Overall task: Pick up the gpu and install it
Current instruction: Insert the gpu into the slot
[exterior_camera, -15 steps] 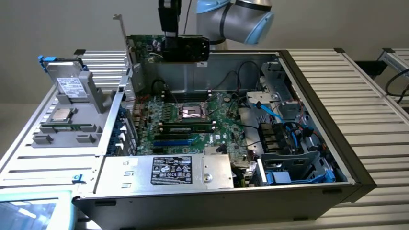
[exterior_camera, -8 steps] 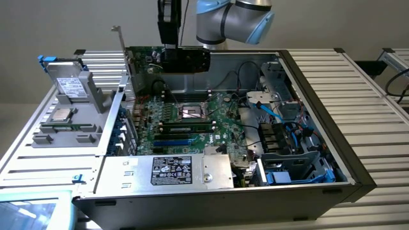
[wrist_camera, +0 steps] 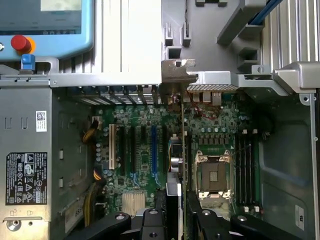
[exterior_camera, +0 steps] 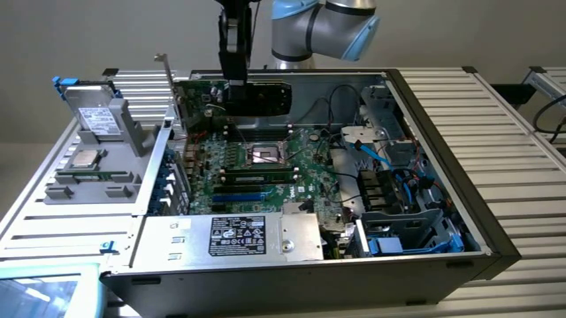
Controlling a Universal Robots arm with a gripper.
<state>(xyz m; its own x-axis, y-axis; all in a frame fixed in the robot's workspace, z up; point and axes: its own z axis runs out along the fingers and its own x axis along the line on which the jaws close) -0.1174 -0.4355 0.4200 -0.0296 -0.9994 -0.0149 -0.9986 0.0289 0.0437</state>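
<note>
My fingers (wrist_camera: 202, 221) are clenched on the gpu (exterior_camera: 265, 98), gripping it by its upper edge so that it hangs upright above the open computer case (exterior_camera: 425, 93). It stands over the motherboard (exterior_camera: 256, 169), on the near side of the processor socket (exterior_camera: 265, 154). In the wrist view the card runs edge-on between the expansion slots (wrist_camera: 142, 147) and that socket, and its lower edge is still clear of the slots.
</note>
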